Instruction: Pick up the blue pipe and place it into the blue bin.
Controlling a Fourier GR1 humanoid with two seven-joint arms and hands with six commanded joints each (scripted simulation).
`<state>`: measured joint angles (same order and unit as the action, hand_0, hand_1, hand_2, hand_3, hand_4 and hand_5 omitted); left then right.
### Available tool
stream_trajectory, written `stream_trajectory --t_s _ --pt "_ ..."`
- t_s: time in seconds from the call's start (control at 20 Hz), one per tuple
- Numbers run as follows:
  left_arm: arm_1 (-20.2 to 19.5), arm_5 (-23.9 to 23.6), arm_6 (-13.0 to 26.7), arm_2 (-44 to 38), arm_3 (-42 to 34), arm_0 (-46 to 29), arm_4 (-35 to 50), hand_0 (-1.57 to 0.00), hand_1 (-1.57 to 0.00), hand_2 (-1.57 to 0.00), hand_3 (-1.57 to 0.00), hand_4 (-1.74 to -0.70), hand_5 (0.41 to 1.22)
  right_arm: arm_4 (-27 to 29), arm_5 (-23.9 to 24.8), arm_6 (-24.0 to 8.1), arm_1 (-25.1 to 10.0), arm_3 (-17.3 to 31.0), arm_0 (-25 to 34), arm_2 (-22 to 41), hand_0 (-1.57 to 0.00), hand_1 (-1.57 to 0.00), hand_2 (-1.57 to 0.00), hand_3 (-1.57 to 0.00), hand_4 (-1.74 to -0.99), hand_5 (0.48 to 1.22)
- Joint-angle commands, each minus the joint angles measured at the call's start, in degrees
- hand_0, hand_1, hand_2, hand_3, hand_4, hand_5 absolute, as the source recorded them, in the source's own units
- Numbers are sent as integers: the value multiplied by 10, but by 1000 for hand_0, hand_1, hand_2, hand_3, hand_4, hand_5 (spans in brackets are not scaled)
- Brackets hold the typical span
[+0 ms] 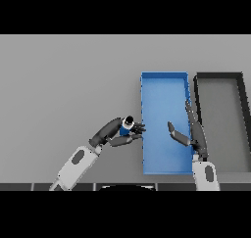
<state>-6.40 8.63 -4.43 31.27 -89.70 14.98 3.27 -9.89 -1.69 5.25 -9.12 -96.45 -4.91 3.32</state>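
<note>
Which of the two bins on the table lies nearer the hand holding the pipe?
The blue bin: its left wall sits just beside the left robot hand, curled round the blue pipe. The dark bin lies further right, beyond the blue one.

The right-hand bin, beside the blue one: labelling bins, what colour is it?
Dark grey with a black rim, seen in the head view.
</note>
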Motion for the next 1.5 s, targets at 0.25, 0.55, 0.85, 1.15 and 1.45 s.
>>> stream_trajectory --t_s 0.25,0.55,0.85,1.15,1.45 --pt "7 9 6 -9 1 0 -5 -1570 -1570 -1570 -1570 -1466 1220 -10 14 16 15 2 -20 5 1 1 1 1 -1191 642" --pt "16 23 4 -12 -4 -6 -7 -1571 -1571 -1571 -1571 -1467 1221 167 -124 3 -17 -50 10 -7 1 -25 -106 -1 -1209 609" --pt "24 29 15 -16 -10 -5 -19 -1571 -1571 -1571 -1571 -1467 1221 310 -224 -125 -91 -130 104 22 1 -9 -104 0 -1255 560" --pt "26 40 21 -27 -8 0 -29 -1571 -1571 -1571 -1571 -1467 1221 300 -249 -184 -104 -151 203 77 1 -2 -44 1 -1298 559" --pt "34 57 13 -40 5 4 -30 -1571 -1571 -1571 -1571 -1464 1221 314 -276 -221 -73 -122 272 121 1 0 -48 1 -1253 554"
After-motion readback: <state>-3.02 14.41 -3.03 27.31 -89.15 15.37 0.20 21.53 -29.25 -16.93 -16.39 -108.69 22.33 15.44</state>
